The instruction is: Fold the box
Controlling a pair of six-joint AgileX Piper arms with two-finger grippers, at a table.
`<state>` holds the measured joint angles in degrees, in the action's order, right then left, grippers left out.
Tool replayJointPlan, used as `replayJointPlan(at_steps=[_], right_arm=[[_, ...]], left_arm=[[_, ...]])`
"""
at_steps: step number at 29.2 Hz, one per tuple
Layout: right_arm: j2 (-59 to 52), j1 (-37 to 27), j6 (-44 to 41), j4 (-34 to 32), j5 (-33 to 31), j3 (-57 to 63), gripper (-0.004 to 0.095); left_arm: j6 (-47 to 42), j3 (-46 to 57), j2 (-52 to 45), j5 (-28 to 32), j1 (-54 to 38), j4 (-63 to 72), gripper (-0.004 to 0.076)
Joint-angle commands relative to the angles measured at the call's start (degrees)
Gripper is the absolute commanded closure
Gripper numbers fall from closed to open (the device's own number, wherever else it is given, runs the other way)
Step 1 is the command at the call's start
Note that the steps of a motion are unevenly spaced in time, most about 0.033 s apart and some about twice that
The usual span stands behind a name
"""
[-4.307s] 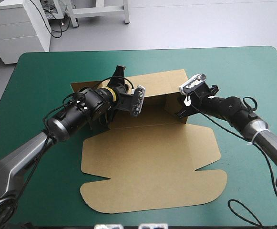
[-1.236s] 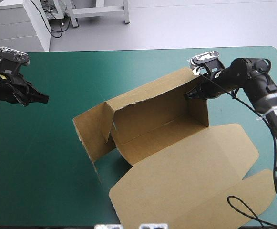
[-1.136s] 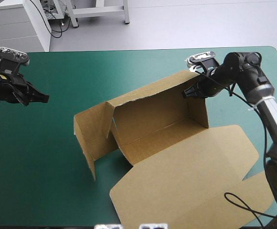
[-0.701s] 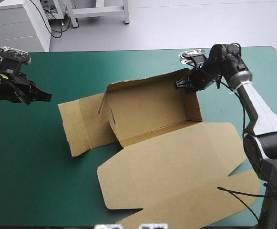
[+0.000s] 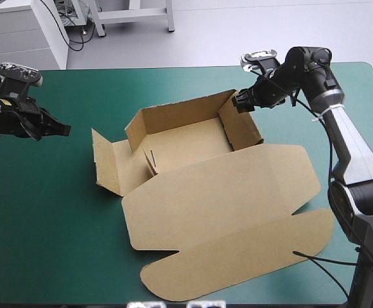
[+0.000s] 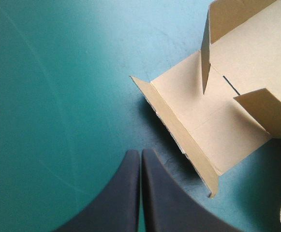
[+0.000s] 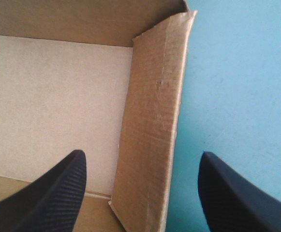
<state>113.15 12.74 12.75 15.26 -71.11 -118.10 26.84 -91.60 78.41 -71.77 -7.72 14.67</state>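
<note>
At tabletop [image 5: 64, 218] centre: brown box [image 5: 186, 138] half-raised, lid [image 5: 225, 199] flat nearside | right jaws spread astride its right end wall [image 5: 241, 127] | left jaws closed, well apart | we judge board light, stiff, crease-prone; take wall's top edge.

The table [image 5: 70, 212], under its teal-green cover, is filling most of the high view. The brown box [image 5: 186, 138] is lying on it around the middle, its walls standing toward the far side. Its lid [image 5: 218, 199] is lying flat toward the near edge, and a side flap [image 5: 112, 163] is spreading left.
</note>
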Motion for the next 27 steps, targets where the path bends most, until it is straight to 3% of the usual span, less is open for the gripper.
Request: replayJointPlan(at_steps=[1, 11, 18, 22, 23, 25, 26, 27], right_arm=[[-3.9, 0.0, 0.0, -0.3, -0.4, -1.7, 0.0291], [4.1, 1.6, -1.1, -6.5, -0.4, -1.3, 0.0291], [7.8, 2.7, -0.6, -2.9, -0.4, -1.3, 0.0365], [7.9, 3.2, 0.9, -3.2, -0.4, -1.3, 0.0596], [7.9, 3.2, 0.9, -3.3, -0.4, -1.3, 0.0721], [7.9, 3.2, 0.8, -3.8, -0.4, -1.3, 0.0866], [7.8, 3.2, 0.5, -4.0, -0.4, -1.3, 0.0924], [7.7, 3.2, 0.4, -4.1, -0.4, -1.3, 0.0922]], left_arm=[[-0.4, -1.4, -1.5, -0.8, 0.0, 1.6, 0.0731], [-0.4, -1.4, -1.5, -0.9, 0.0, 1.6, 0.0731], [-0.4, -1.4, -1.5, -1.1, 0.0, 1.6, 0.0731], [-0.4, -1.4, -1.5, -0.8, 0.0, 1.7, 0.0731], [-0.4, -1.4, -1.5, -0.8, 0.0, 1.7, 0.0731], [-0.6, -1.4, -1.5, -0.8, 0.0, 1.7, 0.0731], [-0.6, -1.4, -1.5, -0.7, 0.0, 1.7, 0.0731], [-0.6, -1.4, -1.5, -0.7, 0.0, 1.7, 0.0731]])
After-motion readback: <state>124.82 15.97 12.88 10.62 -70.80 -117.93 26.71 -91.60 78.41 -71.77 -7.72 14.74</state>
